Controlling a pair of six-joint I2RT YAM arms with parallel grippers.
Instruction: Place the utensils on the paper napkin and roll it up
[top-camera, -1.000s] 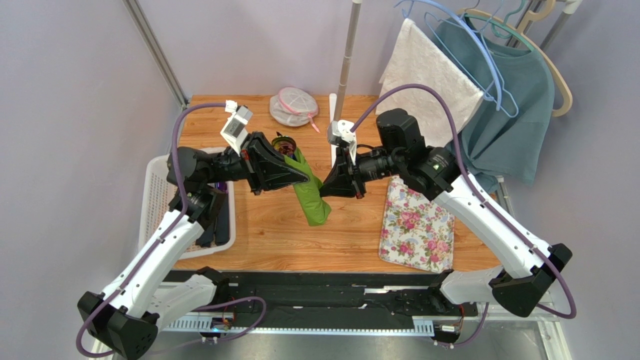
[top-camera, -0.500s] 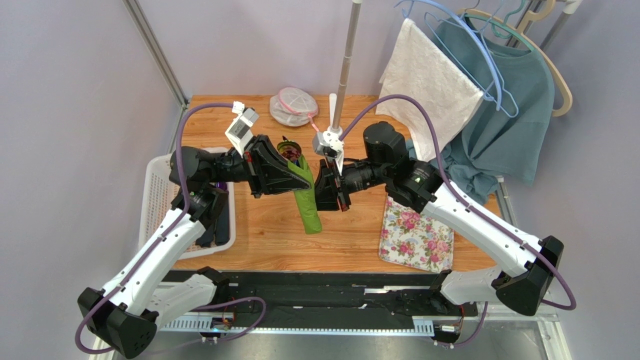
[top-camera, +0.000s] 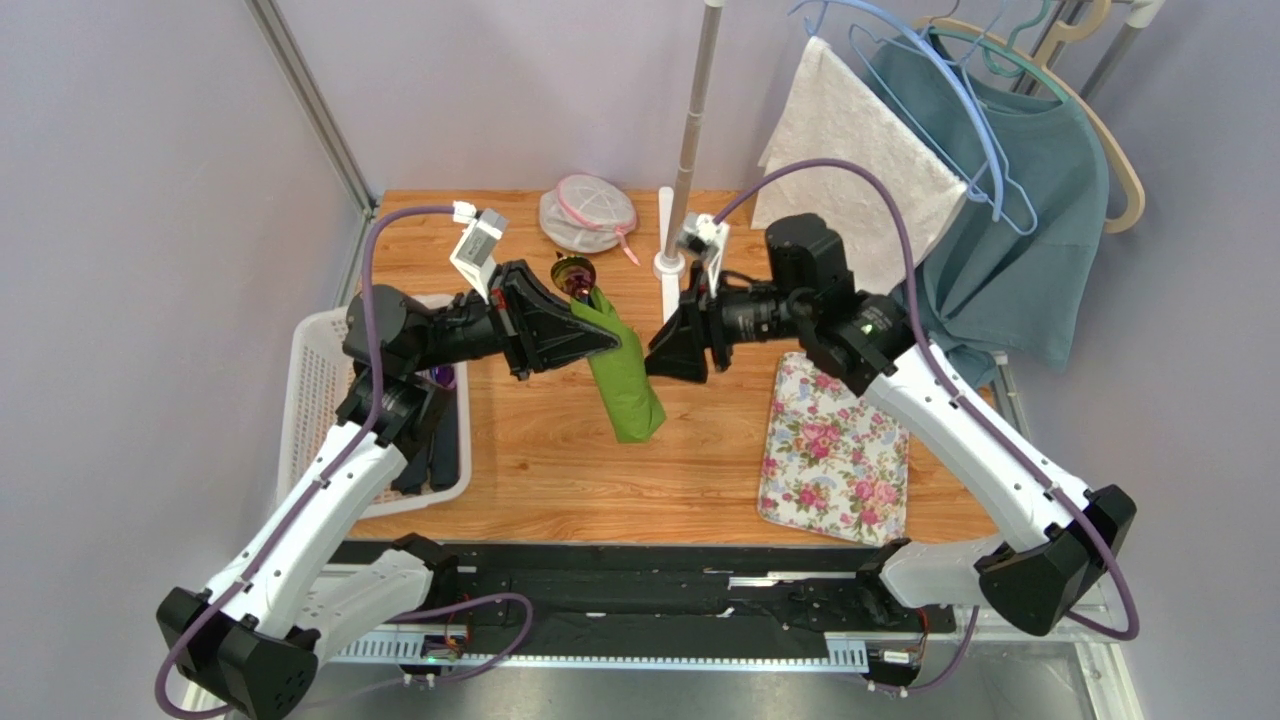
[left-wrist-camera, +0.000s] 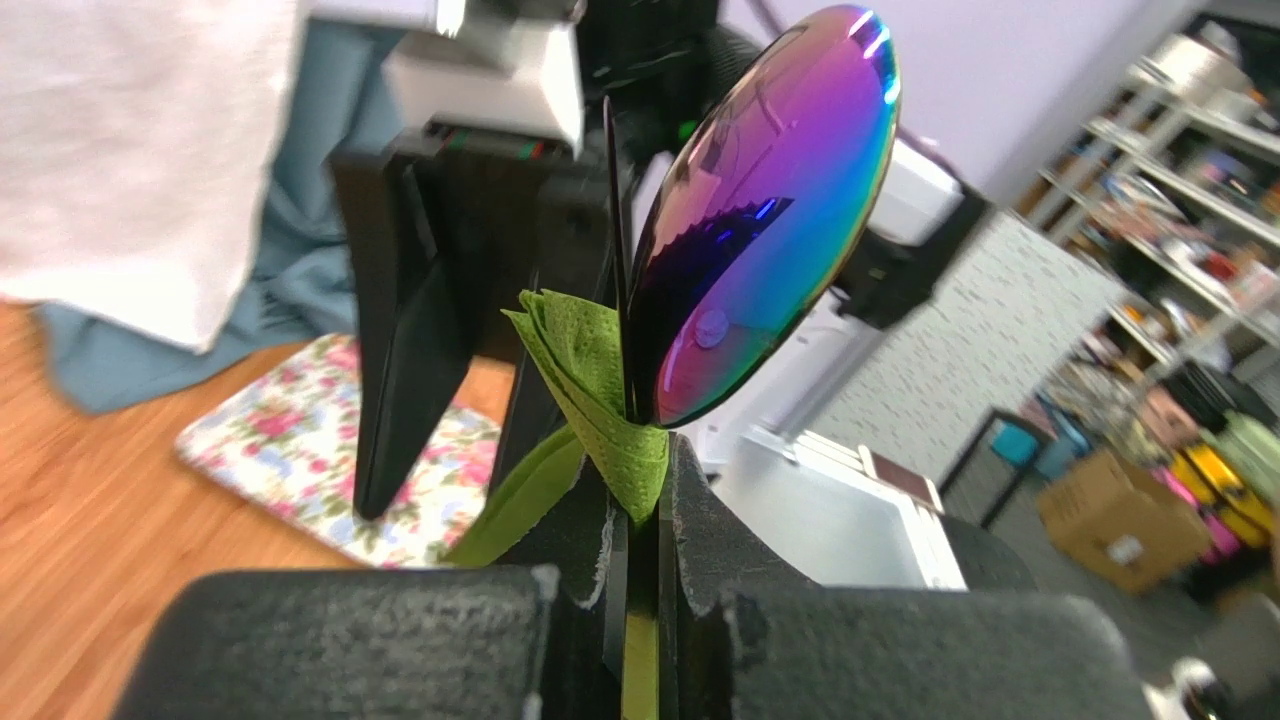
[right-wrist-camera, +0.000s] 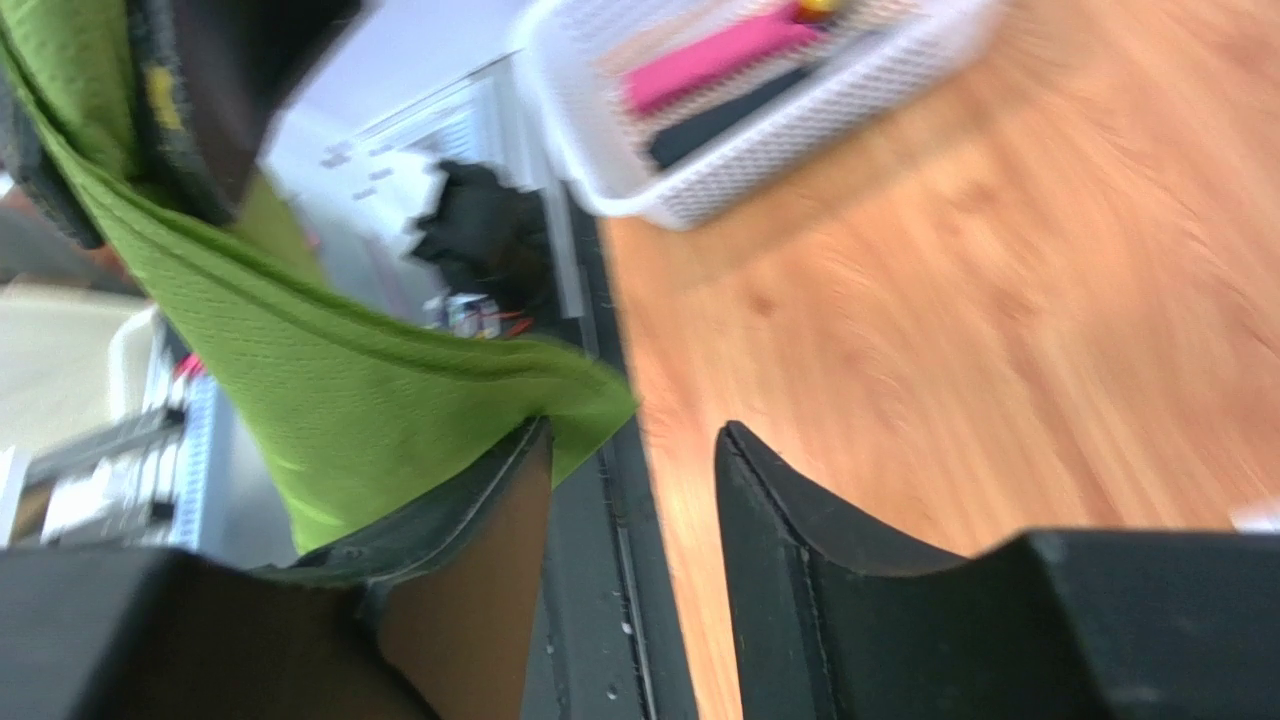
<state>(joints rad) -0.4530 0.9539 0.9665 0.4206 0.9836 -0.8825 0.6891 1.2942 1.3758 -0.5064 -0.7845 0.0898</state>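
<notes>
The green paper napkin is rolled into a tube and hangs above the table's middle, its lower end pointing down. The utensils' heads stick out of its top end. My left gripper is shut on the roll near that end. In the left wrist view its jaws pinch the green napkin, and an iridescent purple spoon bowl rises from it. My right gripper stands open just right of the roll. In the right wrist view the napkin lies outside the left finger of that gripper.
A white mesh basket with dark and pink items sits at the table's left edge. A floral mat lies at the right. A mesh pouch and a metal pole stand at the back. A white cloth and a teal shirt hang at the back right.
My right gripper was shut on the napkin roll; now it has opened and let go, just beside the roll. My left gripper keeps its hold on the roll.
</notes>
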